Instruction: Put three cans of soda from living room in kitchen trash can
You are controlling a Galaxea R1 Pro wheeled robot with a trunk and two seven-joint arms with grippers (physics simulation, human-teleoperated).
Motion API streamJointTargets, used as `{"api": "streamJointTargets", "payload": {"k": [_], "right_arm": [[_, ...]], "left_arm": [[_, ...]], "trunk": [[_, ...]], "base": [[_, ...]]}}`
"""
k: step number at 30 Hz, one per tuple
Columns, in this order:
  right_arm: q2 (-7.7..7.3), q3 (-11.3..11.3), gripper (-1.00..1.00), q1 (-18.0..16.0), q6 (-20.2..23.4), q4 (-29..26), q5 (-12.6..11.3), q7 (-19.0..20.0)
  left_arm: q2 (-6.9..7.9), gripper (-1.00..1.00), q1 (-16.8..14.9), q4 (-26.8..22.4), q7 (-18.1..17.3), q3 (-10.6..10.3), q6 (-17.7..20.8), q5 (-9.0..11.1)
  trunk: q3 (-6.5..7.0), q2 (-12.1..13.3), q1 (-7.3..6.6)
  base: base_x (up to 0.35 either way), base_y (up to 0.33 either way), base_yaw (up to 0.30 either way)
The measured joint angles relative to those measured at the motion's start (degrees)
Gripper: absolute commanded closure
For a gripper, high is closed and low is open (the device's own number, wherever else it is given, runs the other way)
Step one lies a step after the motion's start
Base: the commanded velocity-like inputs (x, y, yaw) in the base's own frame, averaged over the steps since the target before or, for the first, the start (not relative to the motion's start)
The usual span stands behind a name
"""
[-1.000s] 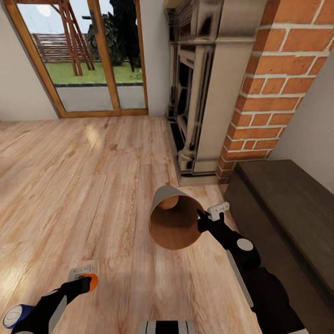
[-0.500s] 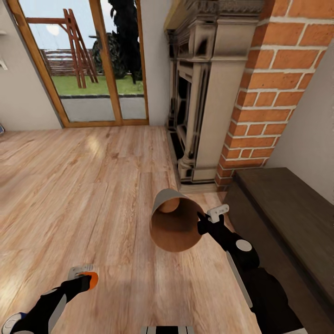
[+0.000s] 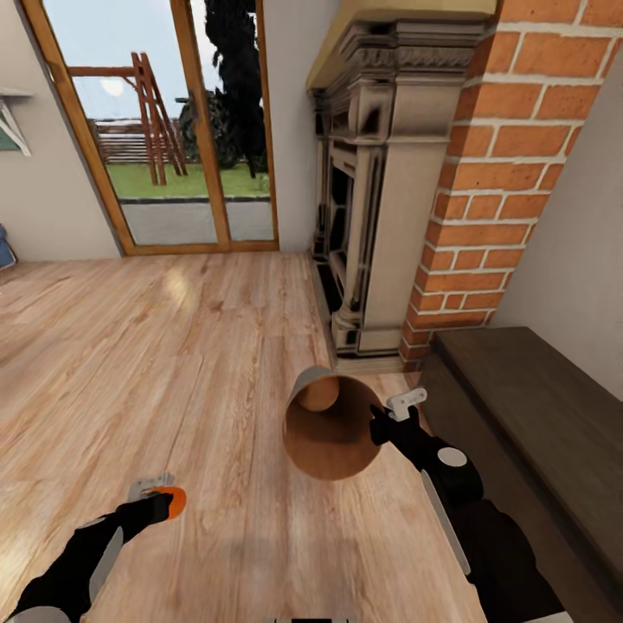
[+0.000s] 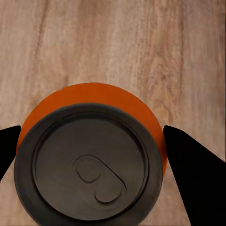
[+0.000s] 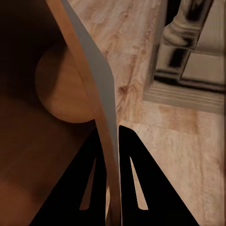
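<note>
Left gripper (image 3: 154, 500), low at the left of the head view: closed around a small bright orange soda can (image 3: 172, 501). Left wrist view: the can (image 4: 92, 157) sits between the two black fingers (image 4: 195, 176), its dark grey top with pull tab facing the camera, and warm wood plank floor (image 4: 122, 42) beyond it.

Right gripper (image 3: 391, 417), further forward at centre-right: clamped on the rim of a round tapered bin, pale beige-grey outside and glossy brown inside (image 3: 327, 426). The bin is held off the floor and tipped, with its mouth toward the camera. Right wrist view: the bin's thin wall (image 5: 96, 108) passes between the two black fingers (image 5: 137, 181), one inside the rim and one outside.

Right of the arm: dark wooden bench (image 3: 541, 415) against the wall.

Beyond the bin: carved stone fireplace (image 3: 372, 190), touching a red brick chimney (image 3: 510, 164).

Far wall: wood-framed glass doors (image 3: 164, 130) with a lawn and a wooden frame outside.
</note>
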Motion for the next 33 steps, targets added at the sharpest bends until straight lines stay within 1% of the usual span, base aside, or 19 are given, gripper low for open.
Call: {"api": "streamJointTargets", "payload": {"k": [1,2,5,7,9,11,12,14,16,17,18,19,20,22,24,27,28,33], "right_arm": [[0.0,0.0,1.0,0.0,0.1,0.0,-0.1,-0.1],[0.0,0.0,1.0,0.0,0.2,0.0,-0.1,-0.1],[0.0,0.0,1.0,0.1,0.3,0.0,-0.1,-0.1],[0.05,0.1,1.0,0.1,1.0,0.1,-0.2,-0.2],[0.07,0.1,1.0,0.1,2.9,0.1,-0.2,-0.3],[0.08,0.1,1.0,0.1,4.3,0.3,0.1,-0.7],[0.09,0.1,1.0,0.1,5.8,0.0,-0.4,-2.0],[0.08,0.1,1.0,0.1,6.4,0.0,0.6,-3.3],[0.11,0.3,1.0,0.1,7.0,0.0,-0.1,-4.4],[0.12,0.3,1.0,0.1,7.3,0.0,-0.2,-4.7],[0.14,0.5,1.0,0.0,8.4,0.1,-0.5,-5.1],[0.15,0.5,1.0,0.0,10.0,0.2,-0.4,-5.5],[0.16,0.6,1.0,-0.1,12.7,0.2,-0.2,-5.8],[0.17,0.6,1.0,-0.1,13.8,1.7,0.1,-5.9],[0.18,0.6,1.0,-0.1,15.2,2.0,-0.2,-6.1],[0.18,0.6,1.0,-0.2,17.3,0.0,-0.1,-6.1],[0.19,0.6,1.0,-0.2,18.6,-0.3,-0.1,-6.1],[0.18,0.6,1.0,-0.4,22.9,-0.5,0.0,-6.1]], "left_arm": [[0.0,1.0,0.0,-5.1,-0.3,0.0,2.7,-0.1],[0.0,1.0,0.1,-7.4,-0.3,0.0,3.7,0.1],[0.0,1.0,0.3,-12.4,-0.5,-0.1,6.5,0.0],[-0.05,1.0,0.6,-18.3,-0.5,-0.1,9.8,0.1],[-0.07,1.0,0.7,-21.7,-0.6,-0.1,11.7,0.0],[-0.07,1.0,0.7,-23.5,-0.6,-0.1,12.7,-0.1],[-0.08,1.0,0.8,-25.6,-0.6,-0.1,14.0,0.1],[-0.08,1.0,0.8,-26.9,-0.6,-0.1,14.9,0.0],[-0.08,1.0,1.6,-29.1,-0.7,-0.1,16.2,0.0],[-0.08,1.0,2.0,-30.0,-0.7,-0.1,16.7,0.0],[-0.08,1.0,3.1,-32.1,-0.8,-0.1,17.7,0.0],[-0.08,1.0,4.2,-34.4,-0.8,-0.1,18.8,0.0],[-0.08,1.0,5.6,-37.9,-0.8,-0.1,20.7,0.0],[-0.08,1.0,6.4,-39.7,-0.8,-0.1,21.9,0.0],[-0.08,1.0,7.1,-41.8,-0.8,-0.1,23.4,0.0],[-0.09,1.0,7.4,-42.8,-0.9,-0.1,24.4,0.0],[-0.09,1.0,7.5,-43.3,-0.9,-0.1,24.8,0.0],[-0.09,1.0,7.7,-45.5,-0.9,-0.5,27.3,0.1]], "trunk": [[0.22,0.0,-0.02],[0.44,0.0,-0.05],[1.1,0.1,-0.13],[1.55,0.1,-0.18],[1.99,0.1,-0.23],[2.43,0.1,-0.28],[2.65,0.2,-0.31],[3.09,0.2,-0.36],[3.54,0.2,-0.41],[3.76,0.2,-0.44],[3.94,0.6,-0.65],[4.12,1.0,-0.87],[4.3,1.4,-1.09],[4.66,2.2,-1.52],[5.02,3.0,-1.96],[5.55,4.2,-2.62],[5.74,4.6,-2.85],[6.63,6.6,-3.94]], "base": [[0.0,0.0,0.0],[0.0,0.0,0.0],[0.0,0.0,0.0],[0.0,0.0,0.0],[0.0,0.0,0.0],[0.0,0.0,0.0],[0.0,0.0,0.0],[0.0,0.0,0.0],[0.0,0.0,0.0],[0.0,0.0,0.0],[0.0,0.0,0.0],[0.0,0.0,0.0],[0.0,0.0,0.0],[0.0,0.0,0.0],[0.0,0.0,0.0],[0.0,0.0,0.0],[0.0,0.0,0.0],[0.0,0.0,0.0]]}}
